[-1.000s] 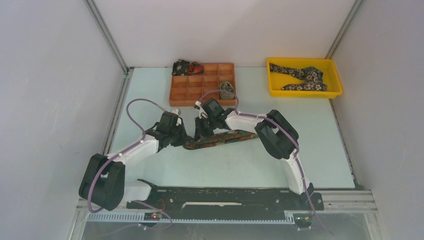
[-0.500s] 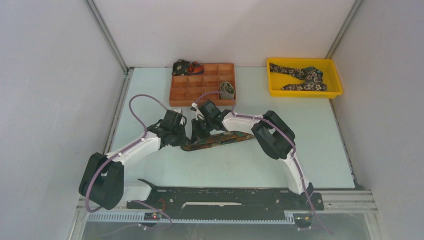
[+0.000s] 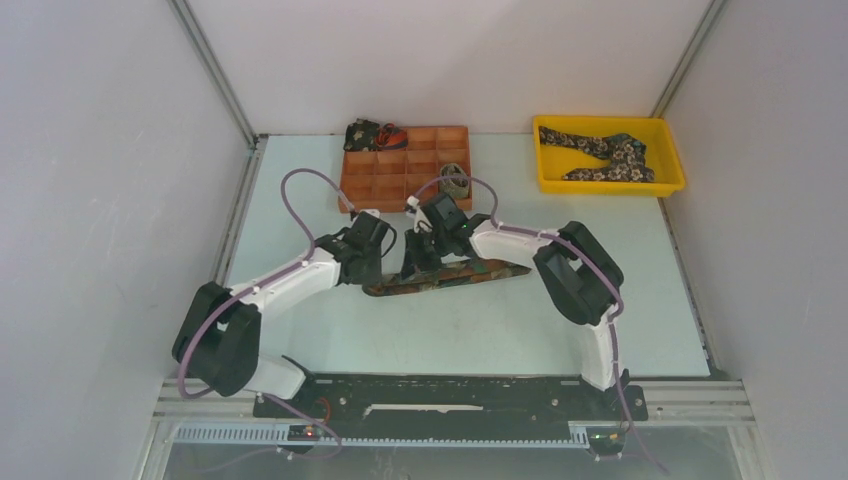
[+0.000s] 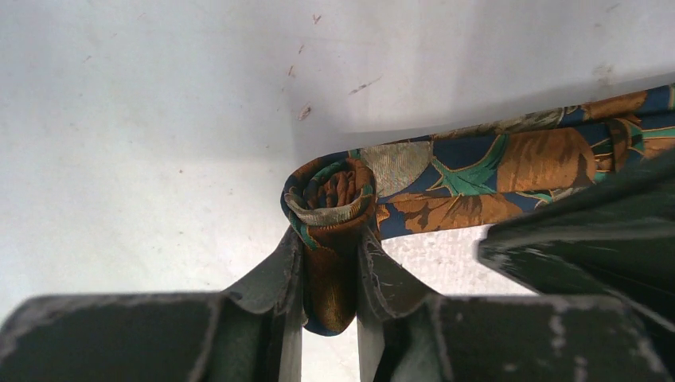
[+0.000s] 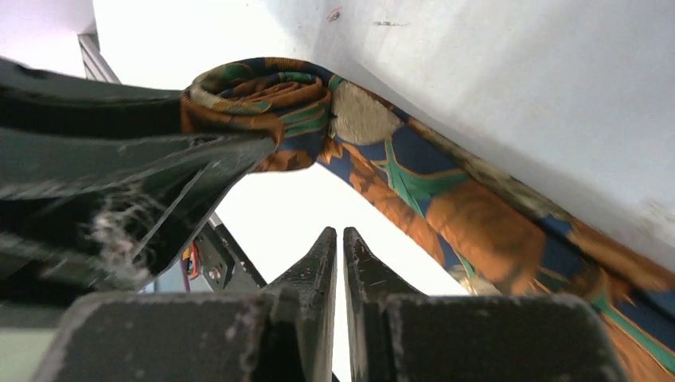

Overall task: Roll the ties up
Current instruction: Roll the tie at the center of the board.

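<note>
The left end effector [image 4: 330, 239] is pinched narrowly on the coil [image 4: 330, 195] started at the left end of the tie [image 3: 460, 275]. Its fingers clamp the wound core from both sides, probably so the first turns cannot spring loose. The unrolled length runs right from the coil, lying flat near the middle of the counter [image 3: 500, 340] and parallel to its near edge. That leaves slack for more winding.

The right end effector [image 5: 339, 232] sits just beside the coil, over the flat strip. Its fingers are nearly together and hold nothing, so it looks placed to press or guide the fabric rather than grip it.

Toward the far edge, an orange organiser tray [image 3: 345, 190] holds a rolled tie [image 3: 455, 180]. In the far right corner, a yellow bin [image 3: 548, 180] holds a floral tie [image 3: 605, 152] not yet rolled.
</note>
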